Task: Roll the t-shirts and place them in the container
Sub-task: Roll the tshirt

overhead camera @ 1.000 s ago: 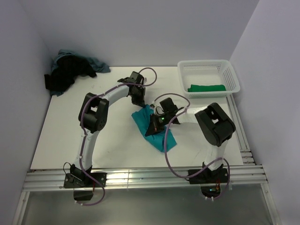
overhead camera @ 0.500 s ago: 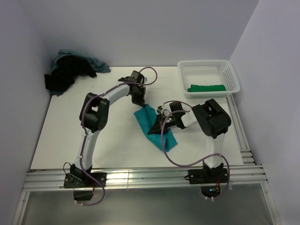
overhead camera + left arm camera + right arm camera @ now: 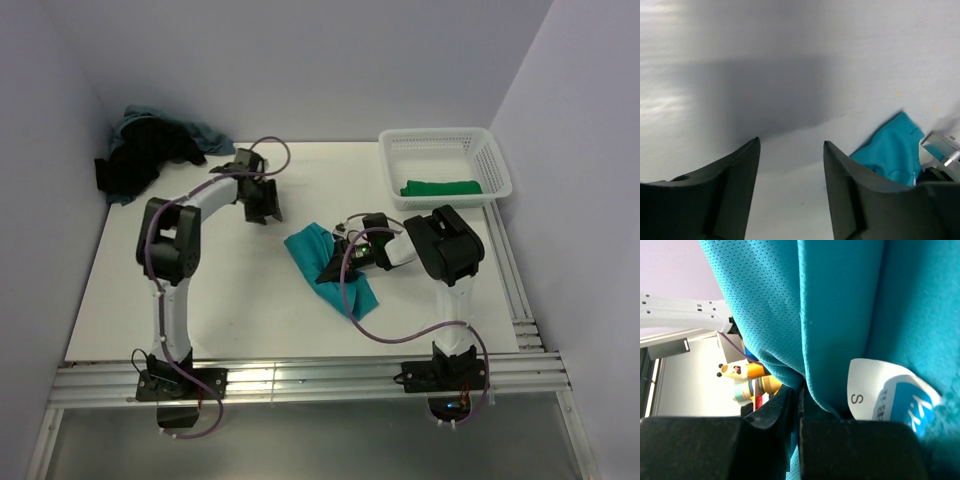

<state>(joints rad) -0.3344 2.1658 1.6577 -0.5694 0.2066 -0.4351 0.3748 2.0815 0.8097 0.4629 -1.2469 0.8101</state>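
Note:
A bright teal t-shirt point(image 3: 318, 258) lies crumpled and partly folded on the white table, a little right of the middle. My right gripper point(image 3: 334, 268) sits low on it, shut on a fold of the teal fabric point(image 3: 840, 315); a white size label point(image 3: 880, 392) shows beside the right gripper point(image 3: 800, 390). My left gripper point(image 3: 264, 206) hovers to the shirt's left, apart from it and open. In the left wrist view the left gripper point(image 3: 791, 145) holds nothing, and the teal shirt point(image 3: 890, 150) lies off to the right.
A heap of black and dusty blue t-shirts point(image 3: 150, 150) lies in the far left corner. A white lattice basket point(image 3: 490, 160) at the far right holds a folded green t-shirt point(image 3: 440, 187). Walls close in the table at the left, back and right.
My left gripper has opened, let go of the teal shirt's upper corner and swung left, away from it. The right arm has folded in closer, still shut on the shirt.

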